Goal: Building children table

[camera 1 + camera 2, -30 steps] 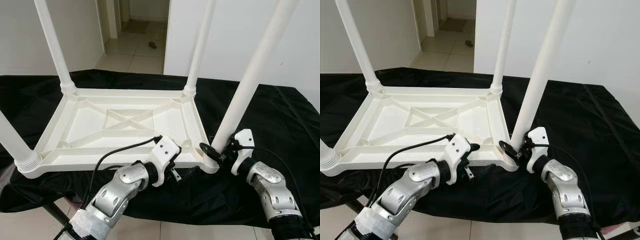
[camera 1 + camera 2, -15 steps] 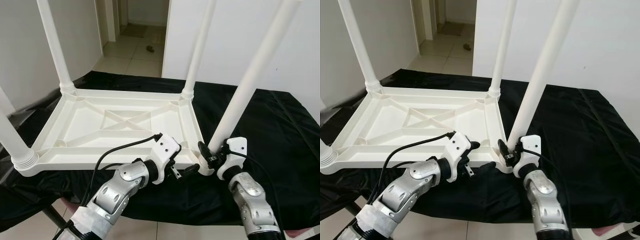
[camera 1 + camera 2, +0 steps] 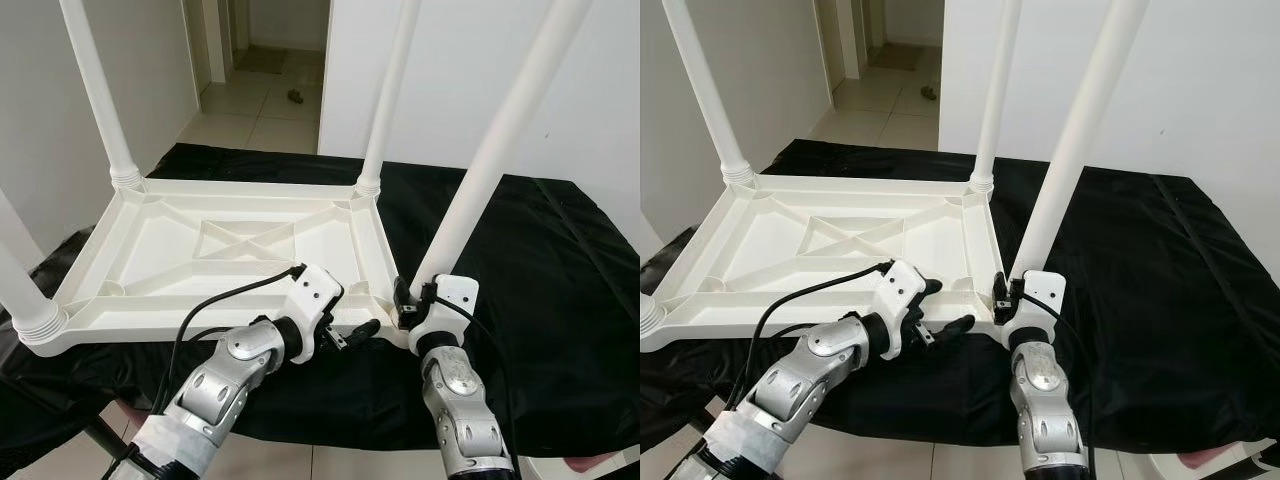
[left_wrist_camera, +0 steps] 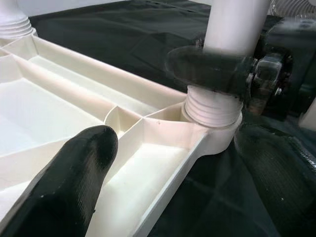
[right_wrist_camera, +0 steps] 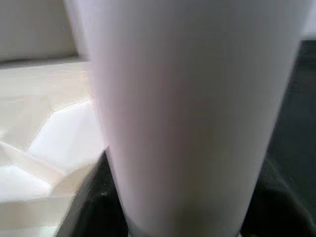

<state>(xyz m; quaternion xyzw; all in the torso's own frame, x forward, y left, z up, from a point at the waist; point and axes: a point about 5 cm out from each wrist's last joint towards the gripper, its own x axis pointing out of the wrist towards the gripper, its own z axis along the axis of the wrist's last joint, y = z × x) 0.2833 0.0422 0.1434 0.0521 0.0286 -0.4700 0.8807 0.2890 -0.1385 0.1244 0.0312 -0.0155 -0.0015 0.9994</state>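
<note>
A white plastic children's table [image 3: 95,250] lies upside down on a black cloth, all of its legs pointing up. My right gripper [image 3: 413,299] is shut on the near-right leg [image 3: 490,170] just above its threaded collar [image 4: 210,106]. That leg [image 5: 187,113] looms close in the right wrist view. My left gripper [image 3: 947,306] is open at the table's near rim, left of that corner. One of its fingers [image 4: 69,182] hovers over the ribbed underside, and the other lies along the outside of the rim.
The black cloth [image 3: 560,280] covers the work surface, whose front edge runs just under my forearms. Upright legs stand at the far left [image 3: 95,100], far right [image 3: 390,90] and near left [image 3: 25,290]. A doorway onto a tiled floor [image 3: 260,100] opens behind.
The camera has shifted. My right gripper has swung round the leg's base from its right side to its front, still shut on it. My left gripper's outer finger now reaches further along the rim.
</note>
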